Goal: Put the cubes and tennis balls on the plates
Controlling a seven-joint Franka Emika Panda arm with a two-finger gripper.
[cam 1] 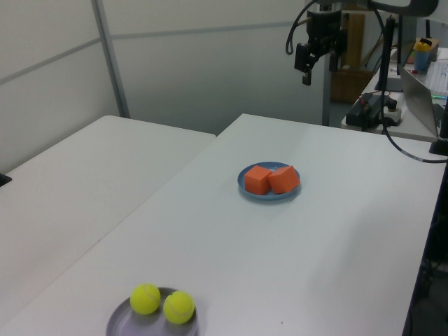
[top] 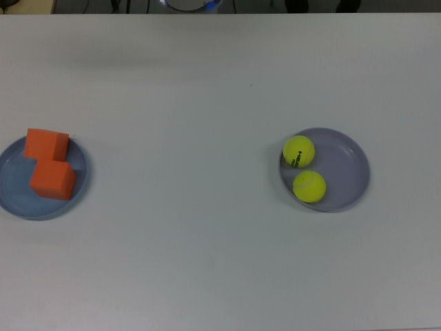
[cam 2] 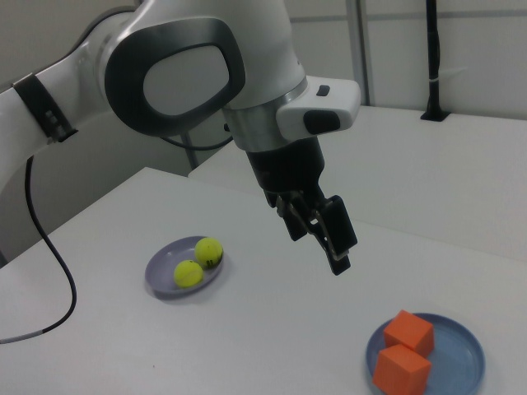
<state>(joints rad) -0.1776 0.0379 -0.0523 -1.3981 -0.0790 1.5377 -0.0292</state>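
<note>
Cubes, both orange, sit on the blue plate; both tennis balls rest on the lavender plate. Nothing seems left to place. Raised well above the tabletop, the tool holds nothing, fingers fully parted.

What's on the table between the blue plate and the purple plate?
Nothing: in the top view, only bare white table lies between the blue plate and the purple plate.
</note>
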